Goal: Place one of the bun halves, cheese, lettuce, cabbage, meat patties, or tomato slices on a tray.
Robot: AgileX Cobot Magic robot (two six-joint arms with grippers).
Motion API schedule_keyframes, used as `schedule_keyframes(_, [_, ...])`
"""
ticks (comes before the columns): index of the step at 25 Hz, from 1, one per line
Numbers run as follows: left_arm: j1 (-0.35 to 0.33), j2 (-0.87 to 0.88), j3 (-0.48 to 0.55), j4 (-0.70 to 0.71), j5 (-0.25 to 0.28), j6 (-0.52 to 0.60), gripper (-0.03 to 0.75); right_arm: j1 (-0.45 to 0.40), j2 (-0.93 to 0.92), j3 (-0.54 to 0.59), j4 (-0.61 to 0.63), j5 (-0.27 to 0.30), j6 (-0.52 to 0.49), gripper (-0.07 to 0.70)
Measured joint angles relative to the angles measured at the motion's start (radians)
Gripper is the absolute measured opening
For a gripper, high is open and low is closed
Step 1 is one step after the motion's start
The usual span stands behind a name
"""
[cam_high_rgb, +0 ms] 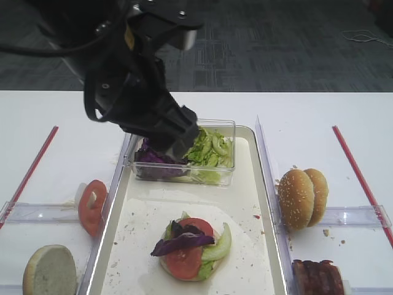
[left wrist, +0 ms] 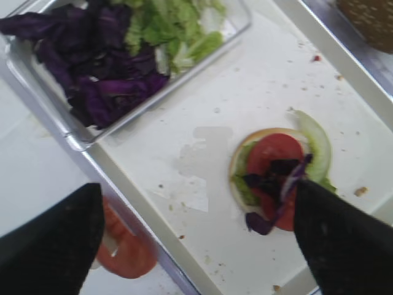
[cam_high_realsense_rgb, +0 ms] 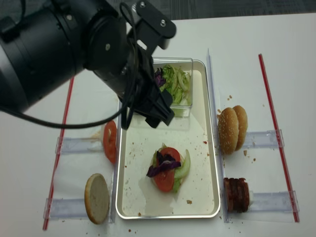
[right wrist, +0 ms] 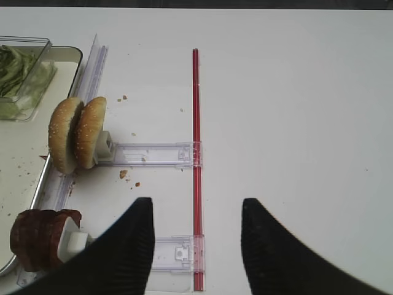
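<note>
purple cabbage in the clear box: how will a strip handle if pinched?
The cabbage is thin, curled shreds, so likely floppy and very light. The pieces overlap in the clear box, so a pinch may drag out several. The strip draped on the tomato slice suggests it sags.

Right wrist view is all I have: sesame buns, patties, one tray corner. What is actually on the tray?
Observer: On the tray sits a stack: lettuce, a tomato slice, and a cabbage strip on top.
Operator: Where is the left tool?
Observer: The left tool hangs open and empty over the tray, near the clear box.
Operator: Anything left of the tray?
Observer: Tomato slices in a holder, and a bun half showing its pale cut face.
</note>
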Motion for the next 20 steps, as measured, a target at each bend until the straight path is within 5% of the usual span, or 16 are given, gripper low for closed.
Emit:
schedule_keyframes(13, [0.563, 0.000, 0.000, 0.014, 0.031, -0.020, 0.610, 0.000, 0.000, 0.000, 0.000, 0.000, 0.000, 0.378])
schedule_keyframes(20, [0.659, 0.000, 0.000, 0.019, 0.034, -0.002, 0.610, 0.000, 0.000, 0.000, 0.000, 0.000, 0.000, 0.378])
